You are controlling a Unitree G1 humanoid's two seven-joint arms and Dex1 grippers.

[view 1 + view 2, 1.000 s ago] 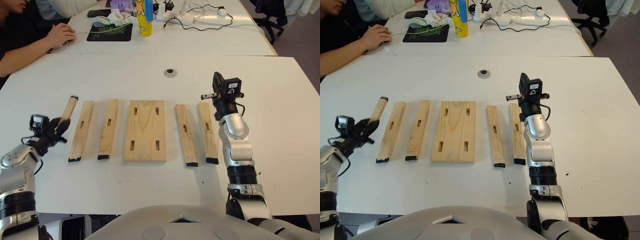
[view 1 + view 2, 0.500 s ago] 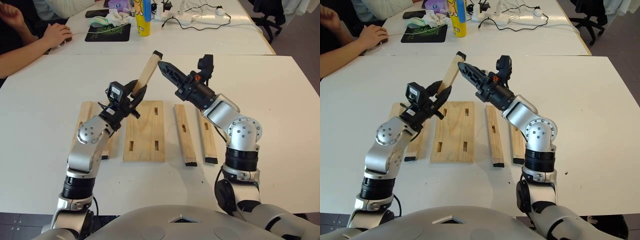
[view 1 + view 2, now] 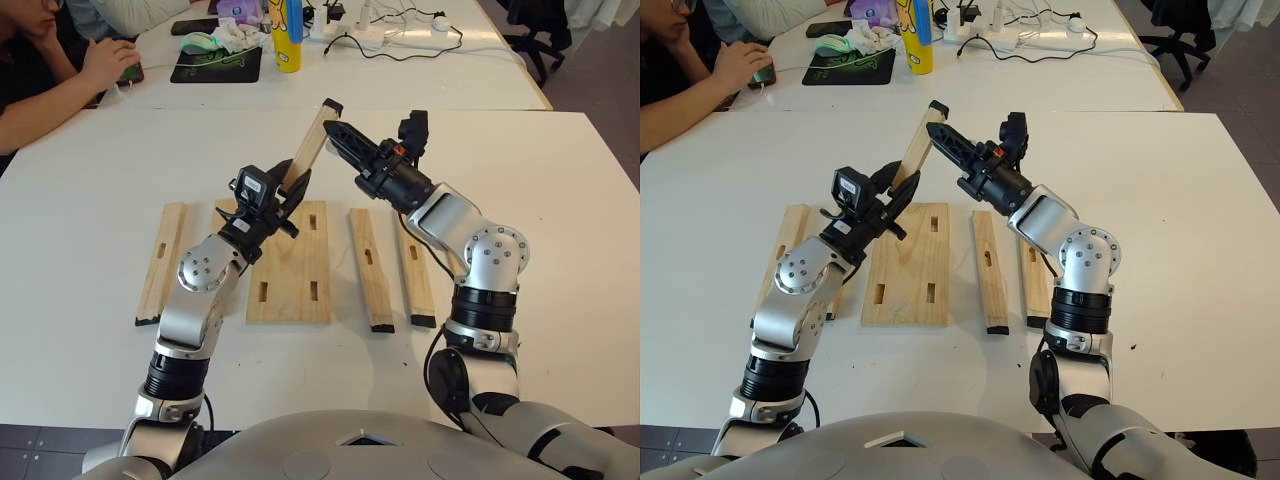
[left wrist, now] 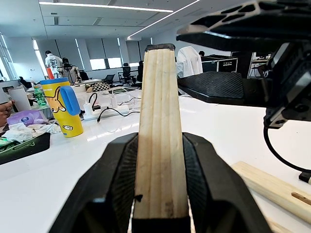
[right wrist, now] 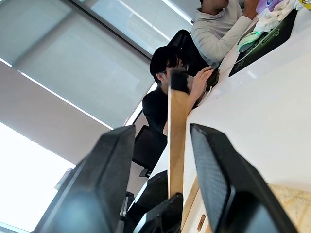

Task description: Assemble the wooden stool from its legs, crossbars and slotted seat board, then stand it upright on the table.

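Crossbar tight in left gripper, tilted over seat board; right gripper agape beside its tip

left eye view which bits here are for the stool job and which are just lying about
For the job:
- slotted seat board
- slotted legs flat beside it
- crossbar, held up by the left gripper, with the open right gripper at its top end

Lying about, on the far table:
- yellow bottle
- black mouse mat
- white cables
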